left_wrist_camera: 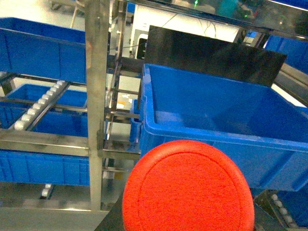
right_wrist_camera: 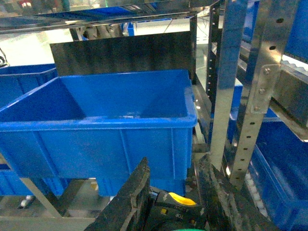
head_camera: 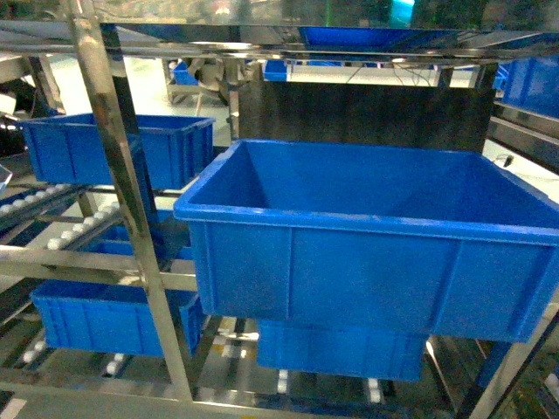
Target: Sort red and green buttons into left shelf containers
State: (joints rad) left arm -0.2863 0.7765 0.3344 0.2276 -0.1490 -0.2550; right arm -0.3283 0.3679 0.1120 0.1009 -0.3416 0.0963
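The red button [left_wrist_camera: 187, 190] fills the bottom of the left wrist view, its wide cap facing the camera. My left gripper [left_wrist_camera: 185, 221] is shut on it, with the fingers almost entirely hidden behind the cap. The green button [right_wrist_camera: 175, 209] has a black body with a yellow patch, and a sliver of green cap shows at the frame's bottom edge. It sits between the dark fingers [right_wrist_camera: 137, 192] of my right gripper [right_wrist_camera: 174, 168], which is shut on it. The left shelf container is the large blue bin right of the steel post. Neither gripper shows in the head view.
A large deep blue bin [head_camera: 376, 253] stands straight ahead on the rack, its inside bare where visible. A steel upright [head_camera: 131, 218] separates it from the left bay. A black panel [head_camera: 367, 113] stands behind it. Roller rails [left_wrist_camera: 38, 103] and perforated posts [right_wrist_camera: 260, 96] flank the bin.
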